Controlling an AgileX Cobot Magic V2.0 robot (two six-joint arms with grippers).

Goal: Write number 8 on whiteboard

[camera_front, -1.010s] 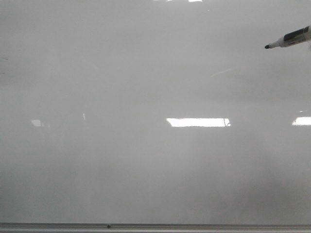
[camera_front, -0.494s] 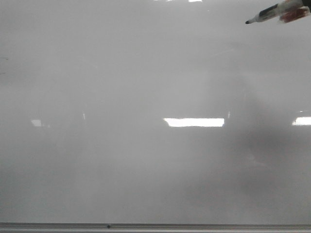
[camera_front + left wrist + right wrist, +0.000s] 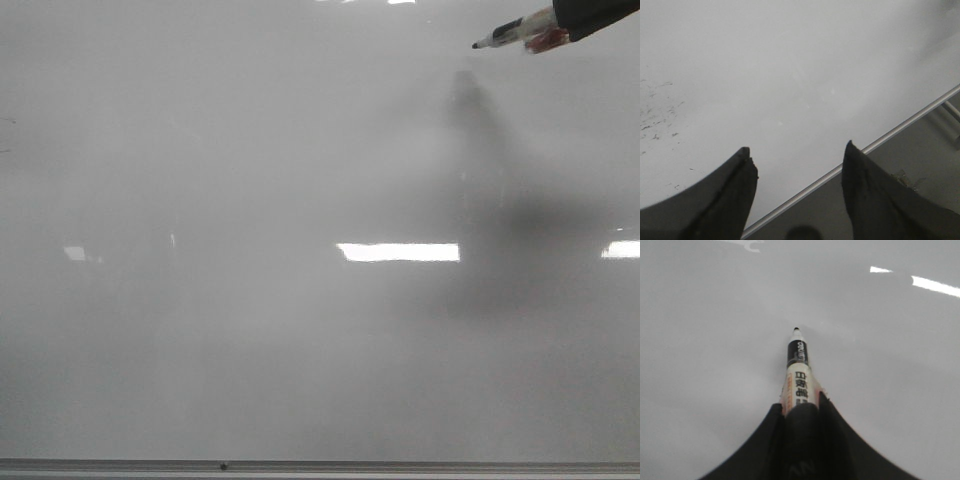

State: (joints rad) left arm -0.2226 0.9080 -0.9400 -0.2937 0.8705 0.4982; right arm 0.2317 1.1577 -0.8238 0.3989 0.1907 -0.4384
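While our right gripper (image 3: 799, 412) clamps the marker (image 3: 798, 371), its tip hangs off the whiteboard (image 3: 250, 340), so we should lower it gently until it just touches, then draw two joined loops. No number 8 shows yet. Bare board lies open toward the centre; the metal edge strip (image 3: 400, 466) is well apart. Our left gripper (image 3: 797, 170) hangs spread and empty.

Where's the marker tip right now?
In the front view the marker is at the upper right, held in the right tool, tip pointing left over the whiteboard, above its shadow.
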